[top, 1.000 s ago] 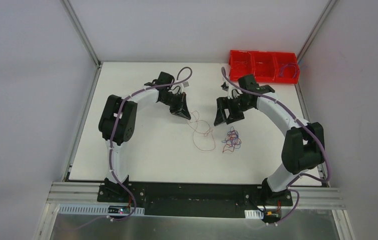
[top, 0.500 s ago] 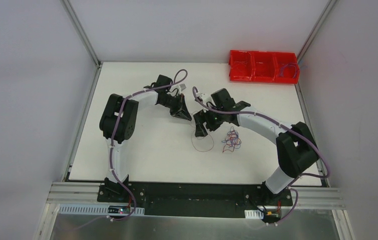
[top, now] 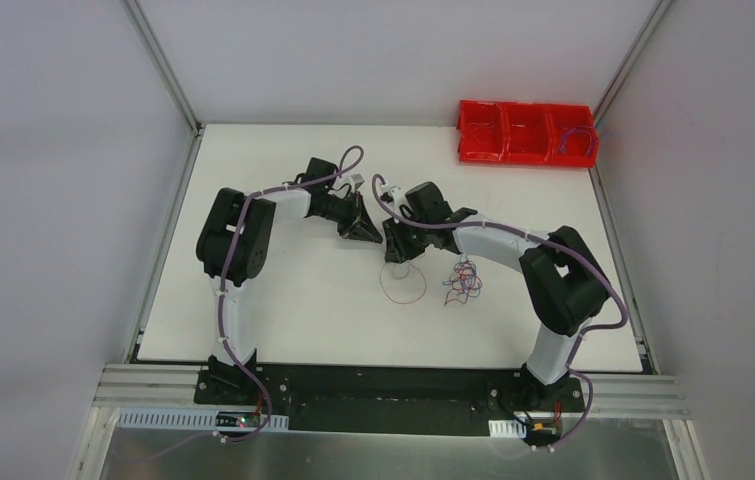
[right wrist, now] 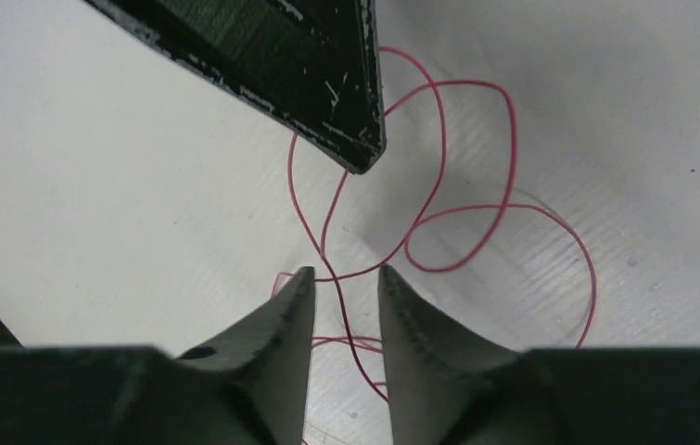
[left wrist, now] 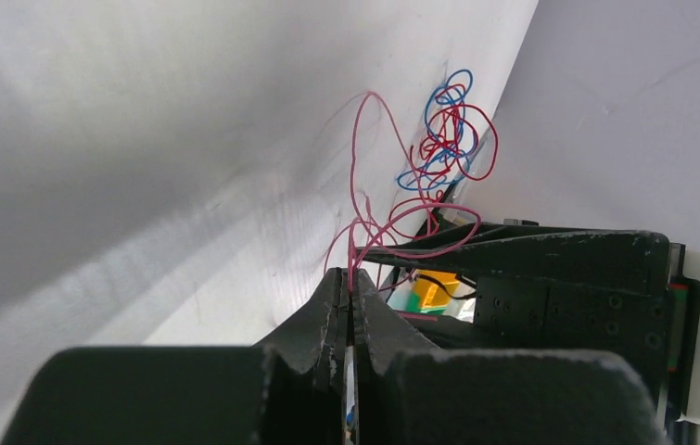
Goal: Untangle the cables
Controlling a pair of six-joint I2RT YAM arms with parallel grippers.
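The cables lie mid-table in two parts. A small red-and-blue tangle (top: 463,280) (left wrist: 448,139) sits to the right, and one long red cable (top: 403,284) (left wrist: 353,185) is drawn out of it in loose loops. My left gripper (top: 368,232) (left wrist: 348,276) is shut on an end of that red cable and holds it off the table. My right gripper (top: 396,252) (right wrist: 346,273) is right beside it, tips down over the loops. Its jaws stand a narrow gap apart, and a red strand (right wrist: 341,296) runs between them untouched.
A red bin (top: 525,132) with three compartments stands at the back right corner, with a thin wire in its right compartment. The left gripper's black finger (right wrist: 327,83) hangs just ahead of the right jaws. Metal frame posts rise at both back corners of the table.
The right arm swung left from near the red bin to beside the left gripper, and its jaws narrowed. The left gripper stayed about where it was.
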